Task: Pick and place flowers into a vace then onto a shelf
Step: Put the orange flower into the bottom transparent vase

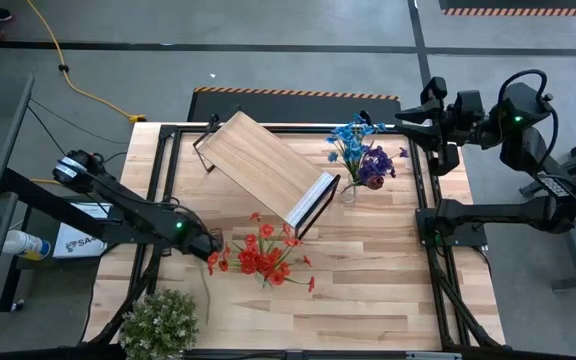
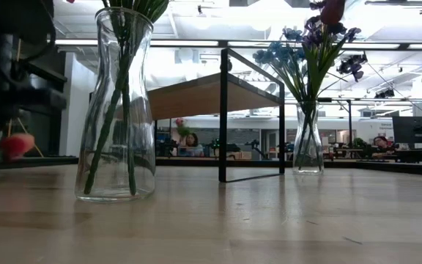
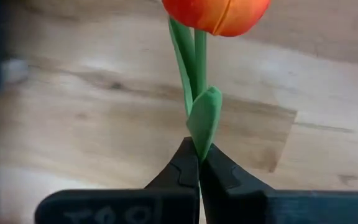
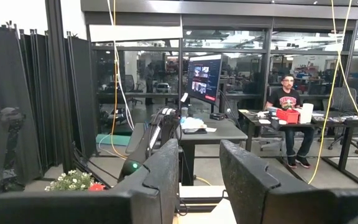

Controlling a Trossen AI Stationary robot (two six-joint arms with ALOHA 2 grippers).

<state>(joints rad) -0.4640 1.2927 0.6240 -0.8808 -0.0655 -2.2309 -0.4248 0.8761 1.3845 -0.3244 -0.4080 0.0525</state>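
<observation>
L tool (image 3: 199, 163) clenched on orange flower (image 3: 216, 15) stem; R tool (image 4: 199, 163) released, raised off table

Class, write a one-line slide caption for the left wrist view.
Left gripper shut on an orange flower stem above the wooden table.

Seen from above, the left gripper (image 1: 211, 246) is held low over the slatted tabletop (image 1: 388, 270), its fingertips set against the near edge of a cluster of red and orange flowers (image 1: 263, 255) that is spread out just beyond them. Farther out past those blooms, the light-wood shelf (image 1: 263, 165) is seen lying at an angle on its black frame, and beyond its far end a clear vase (image 1: 349, 190) of blue and purple flowers (image 1: 361, 150) is stood. The right gripper (image 1: 408, 118) is held off the table's far corner, its fingers pointed toward that bouquet, while a bushy pale plant (image 1: 160, 322) is seen near the left gripper at the table's edge.
</observation>
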